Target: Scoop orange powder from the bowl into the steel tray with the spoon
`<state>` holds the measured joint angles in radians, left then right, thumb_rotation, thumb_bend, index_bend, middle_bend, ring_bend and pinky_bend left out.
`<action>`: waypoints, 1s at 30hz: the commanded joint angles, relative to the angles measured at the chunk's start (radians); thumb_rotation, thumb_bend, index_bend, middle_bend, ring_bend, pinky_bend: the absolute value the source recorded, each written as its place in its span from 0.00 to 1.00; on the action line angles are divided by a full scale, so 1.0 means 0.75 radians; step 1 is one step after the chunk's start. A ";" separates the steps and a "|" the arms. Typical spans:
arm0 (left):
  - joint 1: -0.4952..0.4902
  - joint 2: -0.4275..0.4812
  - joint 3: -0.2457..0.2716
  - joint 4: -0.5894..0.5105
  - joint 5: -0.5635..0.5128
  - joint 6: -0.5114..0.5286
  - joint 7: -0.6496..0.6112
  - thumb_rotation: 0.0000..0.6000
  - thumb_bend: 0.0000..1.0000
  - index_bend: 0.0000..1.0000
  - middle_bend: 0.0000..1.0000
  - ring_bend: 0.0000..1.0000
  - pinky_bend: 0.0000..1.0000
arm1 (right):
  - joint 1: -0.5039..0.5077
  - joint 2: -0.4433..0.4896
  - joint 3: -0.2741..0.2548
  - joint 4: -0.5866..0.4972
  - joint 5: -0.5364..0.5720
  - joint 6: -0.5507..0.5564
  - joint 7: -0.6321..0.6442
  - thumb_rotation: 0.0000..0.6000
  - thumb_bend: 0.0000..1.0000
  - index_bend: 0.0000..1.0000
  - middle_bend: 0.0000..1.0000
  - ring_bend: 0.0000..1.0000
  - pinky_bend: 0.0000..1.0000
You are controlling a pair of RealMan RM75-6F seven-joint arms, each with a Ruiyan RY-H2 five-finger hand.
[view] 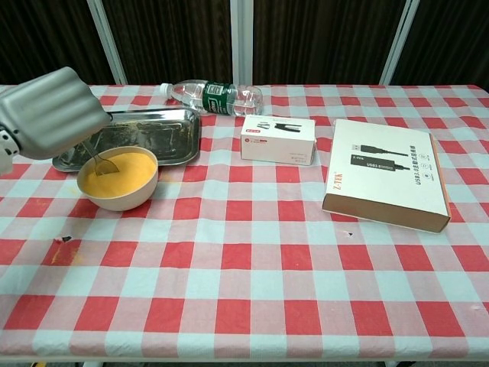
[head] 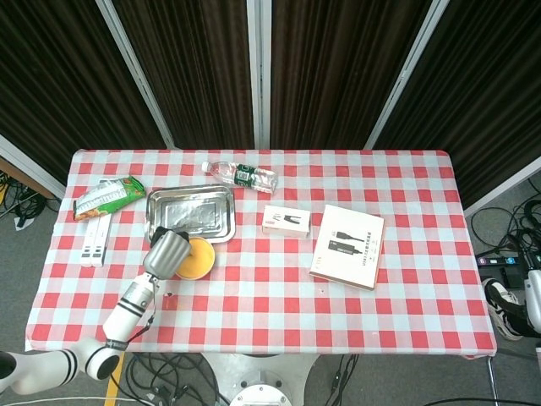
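Note:
My left hand (view: 50, 115) hovers over the left rim of the cream bowl (view: 122, 191) and holds the spoon (view: 98, 157), whose handle slants down from under the fingers. The spoon's tip sits in the orange powder (view: 122, 172). From the head view, the left hand (head: 165, 253) covers the left part of the bowl (head: 201, 260). The steel tray (view: 164, 126) lies just behind the bowl, touching or nearly touching it, with a thin dusting of powder. My right hand shows only in part, at the right edge of the head view.
A water bottle (view: 218, 96) lies behind the tray. A small white box (view: 277, 140) and a large flat box (view: 386, 172) sit to the right. A snack bag (head: 106, 197) and white strips (head: 95, 241) lie at the left edge. A faint orange smudge (view: 67, 257) marks the cloth.

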<state>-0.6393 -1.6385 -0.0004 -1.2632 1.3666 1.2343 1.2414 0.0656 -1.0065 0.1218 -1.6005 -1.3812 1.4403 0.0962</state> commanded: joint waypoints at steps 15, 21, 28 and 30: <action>0.034 0.109 -0.155 -0.118 -0.228 -0.204 -0.630 1.00 0.50 0.72 1.00 0.97 1.00 | -0.002 -0.003 -0.003 0.003 -0.007 0.001 0.011 1.00 0.15 0.09 0.22 0.03 0.12; 0.051 0.166 -0.201 -0.161 -0.275 -0.224 -0.816 1.00 0.50 0.72 1.00 0.97 1.00 | -0.001 -0.001 -0.004 0.001 -0.008 -0.002 0.011 1.00 0.15 0.09 0.22 0.03 0.12; 0.072 0.231 -0.223 -0.236 -0.309 -0.274 -1.037 1.00 0.50 0.72 1.00 0.97 1.00 | 0.006 -0.004 -0.003 0.002 -0.007 -0.013 0.010 1.00 0.15 0.09 0.22 0.03 0.12; 0.073 0.257 -0.218 -0.259 -0.319 -0.300 -1.071 1.00 0.50 0.72 1.00 0.97 1.00 | 0.006 -0.005 -0.003 0.001 -0.008 -0.012 0.009 1.00 0.15 0.09 0.22 0.03 0.12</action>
<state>-0.5895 -1.4671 -0.1611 -1.4357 1.1404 1.0303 0.4648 0.0704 -1.0101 0.1194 -1.5998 -1.3872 1.4313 0.1033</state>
